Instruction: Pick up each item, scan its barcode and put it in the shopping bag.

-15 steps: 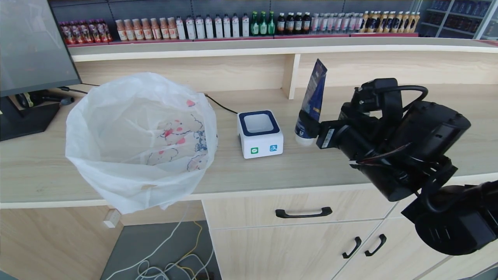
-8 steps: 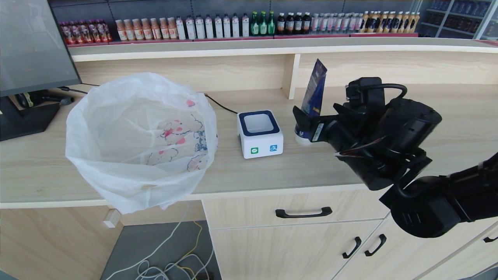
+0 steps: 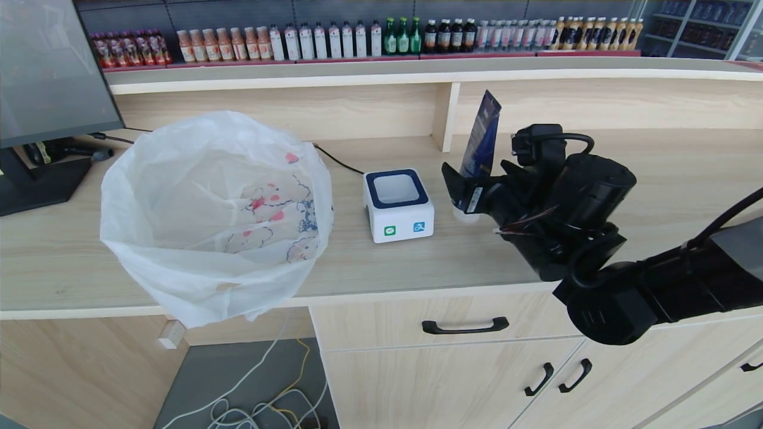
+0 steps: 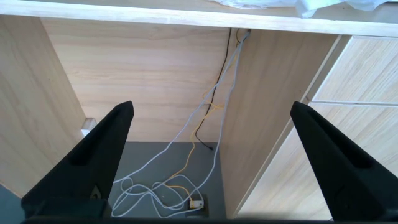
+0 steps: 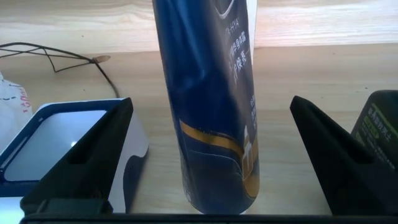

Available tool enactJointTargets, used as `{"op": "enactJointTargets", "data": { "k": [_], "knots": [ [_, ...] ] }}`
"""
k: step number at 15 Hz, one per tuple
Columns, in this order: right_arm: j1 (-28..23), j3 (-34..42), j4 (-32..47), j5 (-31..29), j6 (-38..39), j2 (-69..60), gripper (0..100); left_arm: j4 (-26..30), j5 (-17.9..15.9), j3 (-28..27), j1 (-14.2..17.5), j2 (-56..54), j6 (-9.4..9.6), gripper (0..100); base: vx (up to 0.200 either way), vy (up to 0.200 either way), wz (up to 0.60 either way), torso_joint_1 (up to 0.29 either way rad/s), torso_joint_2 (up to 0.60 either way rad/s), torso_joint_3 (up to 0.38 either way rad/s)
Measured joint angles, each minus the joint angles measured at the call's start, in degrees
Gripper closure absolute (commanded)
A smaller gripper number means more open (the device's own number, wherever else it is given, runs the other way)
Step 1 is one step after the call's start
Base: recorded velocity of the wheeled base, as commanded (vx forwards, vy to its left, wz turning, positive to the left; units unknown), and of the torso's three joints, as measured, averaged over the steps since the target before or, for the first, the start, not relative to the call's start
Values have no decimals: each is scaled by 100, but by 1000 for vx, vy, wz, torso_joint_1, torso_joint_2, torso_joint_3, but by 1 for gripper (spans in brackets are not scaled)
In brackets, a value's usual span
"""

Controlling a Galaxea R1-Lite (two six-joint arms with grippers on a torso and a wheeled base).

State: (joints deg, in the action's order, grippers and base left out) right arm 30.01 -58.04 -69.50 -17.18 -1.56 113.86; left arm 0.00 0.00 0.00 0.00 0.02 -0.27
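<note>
Tube stands upright beside the scanner; your right claw straddles it, spread wide, gripping nothing.

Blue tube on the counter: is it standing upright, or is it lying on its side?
Upright. The blue tube stands on end on the counter, with its flat sealed end pointing up, beside the scanner.

A long row of drink bottles stood on a red shelf at the back. A dark screen sat at the left end of the wooden counter. A thin black cord lay on the counter. Below the counter were drawers with black handles. White and yellow wires lay tangled on the grey floor.
</note>
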Motion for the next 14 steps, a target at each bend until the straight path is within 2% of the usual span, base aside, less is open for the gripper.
{"op": "enactJointTargets", "data": {
  "k": [14],
  "knots": [
    [-190,-588,-90,-83,9,469,0,0,0,0,0,0,0,0,0,0,0,0,0,0]
  ]
}}
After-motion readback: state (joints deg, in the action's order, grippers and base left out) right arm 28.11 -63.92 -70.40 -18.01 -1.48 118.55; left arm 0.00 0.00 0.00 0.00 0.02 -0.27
